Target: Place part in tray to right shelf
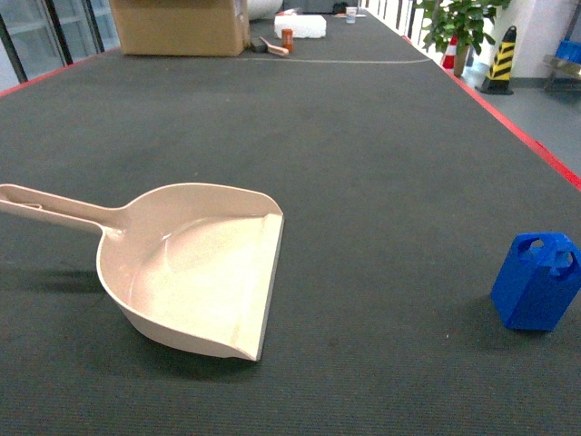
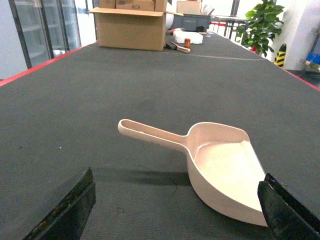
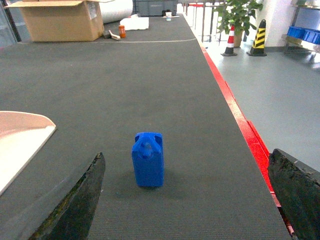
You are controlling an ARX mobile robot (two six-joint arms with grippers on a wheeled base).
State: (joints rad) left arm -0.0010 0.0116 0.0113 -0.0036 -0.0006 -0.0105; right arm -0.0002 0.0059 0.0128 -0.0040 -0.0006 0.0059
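The beige tray (image 1: 204, 272) lies flat on the dark mat at the left, its handle (image 1: 54, 207) pointing left and its wide lip facing right. The blue part (image 1: 537, 282) stands upright on the mat at the far right. Neither gripper shows in the head view. In the left wrist view my left gripper (image 2: 175, 215) is open and empty, with the tray (image 2: 220, 160) just ahead and to the right. My right gripper (image 3: 187, 205) is open and empty too; the part (image 3: 148, 160) stands a short way ahead, nearer the left finger (image 3: 75, 205). The right shelf shows at the top right of the head view.
A cardboard box (image 1: 182, 25), a white foam block (image 1: 301, 25) and a small orange bottle (image 1: 287, 38) sit at the far end of the table. The table's red edge (image 1: 517, 132) runs along the right. Beyond it stand a potted plant (image 1: 458, 23) and a striped cone (image 1: 501, 59).
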